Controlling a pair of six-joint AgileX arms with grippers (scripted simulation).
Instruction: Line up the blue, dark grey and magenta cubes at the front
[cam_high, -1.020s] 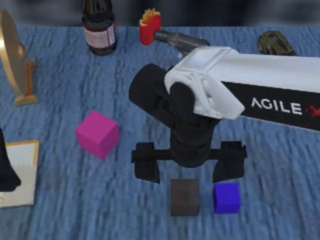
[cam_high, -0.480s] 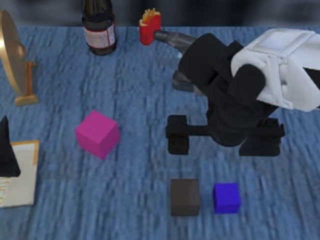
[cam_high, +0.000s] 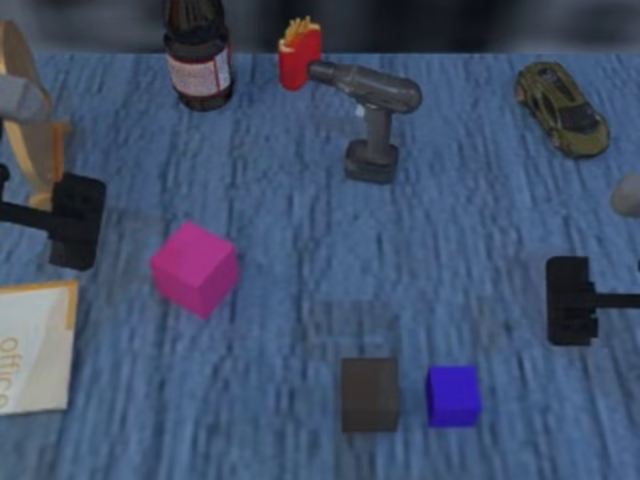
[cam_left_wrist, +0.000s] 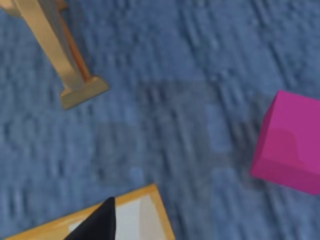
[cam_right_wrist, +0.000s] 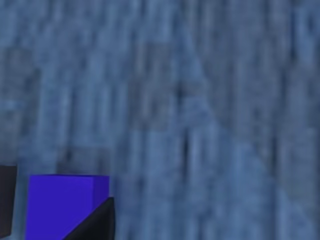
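top view of a blue textured bench (cam_high: 470, 220). the dark grey cube (cam_high: 370, 394) and the blue cube (cam_high: 453, 395) stand near the front edge, side by side but apart, the blue one to the right of the grey. the magenta cube (cam_high: 195, 268), the largest of the three, sits farther back and well to the left, turned at an angle to the other two.

the left gripper (cam_high: 70, 220) is at the bench's left edge, near the magenta cube but not touching it; only one black finger and part of the crossbar are in view, so whether its jaws are released or clenched cannot be told. the right gripper (cam_high: 572, 300) is at the right edge, behind and to the right of the blue cube, clear of it; again a single finger shows, and the state of its jaws cannot be told.

along the back stand a dark bottle (cam_high: 198, 55), a red carton of fries (cam_high: 299, 55), a dark grey power drill (cam_high: 370, 110) and an olive toy car (cam_high: 562, 108). a gold stand (cam_high: 35, 130) is at the left, with a white card (cam_high: 35, 345) edged in orange in front of it.

the left wrist view shows the magenta cube (cam_left_wrist: 290, 142), the foot of the gold stand (cam_left_wrist: 75, 85) and a corner of the card (cam_left_wrist: 140, 220). the right wrist view shows the blue cube (cam_right_wrist: 62, 202) with a sliver of the dark grey cube (cam_right_wrist: 6, 200) beside it.
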